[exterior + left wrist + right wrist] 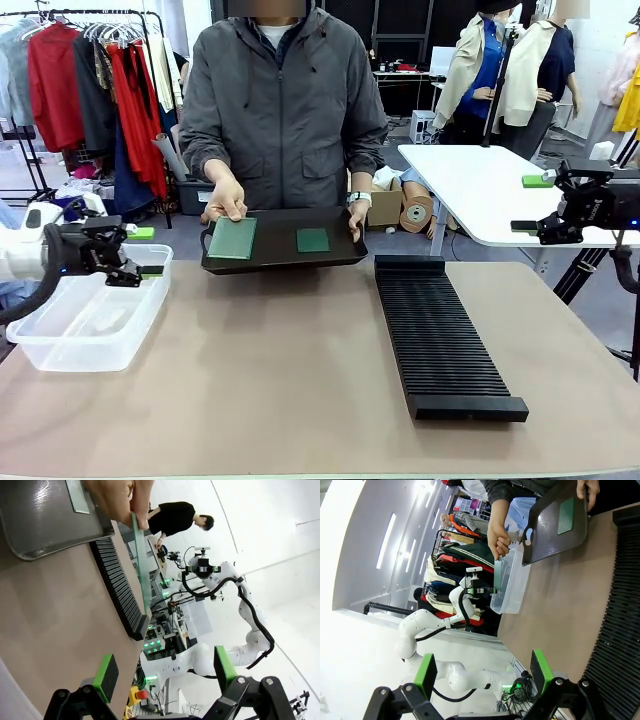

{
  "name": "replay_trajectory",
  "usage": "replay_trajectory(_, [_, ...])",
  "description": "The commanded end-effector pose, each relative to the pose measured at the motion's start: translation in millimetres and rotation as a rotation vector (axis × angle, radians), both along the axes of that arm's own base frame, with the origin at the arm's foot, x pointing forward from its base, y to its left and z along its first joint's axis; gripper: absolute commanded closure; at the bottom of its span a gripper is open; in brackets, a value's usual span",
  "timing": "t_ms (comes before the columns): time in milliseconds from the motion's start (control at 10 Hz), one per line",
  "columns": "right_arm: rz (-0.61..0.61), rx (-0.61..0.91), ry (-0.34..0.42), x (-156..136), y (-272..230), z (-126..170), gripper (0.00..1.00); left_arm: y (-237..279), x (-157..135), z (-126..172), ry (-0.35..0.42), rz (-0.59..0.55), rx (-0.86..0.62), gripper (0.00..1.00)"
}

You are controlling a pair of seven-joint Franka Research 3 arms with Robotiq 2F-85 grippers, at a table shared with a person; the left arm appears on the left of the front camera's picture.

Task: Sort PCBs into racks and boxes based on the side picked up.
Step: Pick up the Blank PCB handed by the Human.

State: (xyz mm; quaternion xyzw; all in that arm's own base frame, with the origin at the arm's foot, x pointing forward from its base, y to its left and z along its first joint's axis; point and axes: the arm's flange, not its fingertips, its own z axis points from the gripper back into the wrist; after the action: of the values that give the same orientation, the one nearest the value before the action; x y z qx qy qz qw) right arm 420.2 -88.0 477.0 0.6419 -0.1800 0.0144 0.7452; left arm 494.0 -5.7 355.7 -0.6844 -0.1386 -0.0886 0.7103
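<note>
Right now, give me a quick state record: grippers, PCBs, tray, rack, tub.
left gripper: open, holding nothing, by the tub's far right corner
right gripper: open, holding nothing, raised to the right of the rack
tray: black, held by the person at the table's far edge
larger PCB: pale face showing, gripped at its top edge by the person's hand
smaller PCB: dark green, lying flat on the tray
rack: black, slotted, lengthwise, right of centre
tub: clear, on the left side
</note>
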Motion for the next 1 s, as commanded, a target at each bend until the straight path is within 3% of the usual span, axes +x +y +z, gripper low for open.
replay_trajectory(0, [0.012, -0.003, 0.004, -0.8, -1.5, 3.0, 0.00, -7.7, 19.4, -1.6, -0.038, -0.006, -0.017, 0.00])
replay_trajectory(500, [0.012, -0.003, 0.004, -0.8, -1.5, 3.0, 0.00, -38.4, 59.6, -14.6, -0.098, -0.042, -0.017, 0.00])
replay_trajectory(900, [0.012, -0.003, 0.004, -0.8, -1.5, 3.0, 0.00, -75.3, 72.8, -10.8, -0.106, -0.087, -0.012, 0.00])
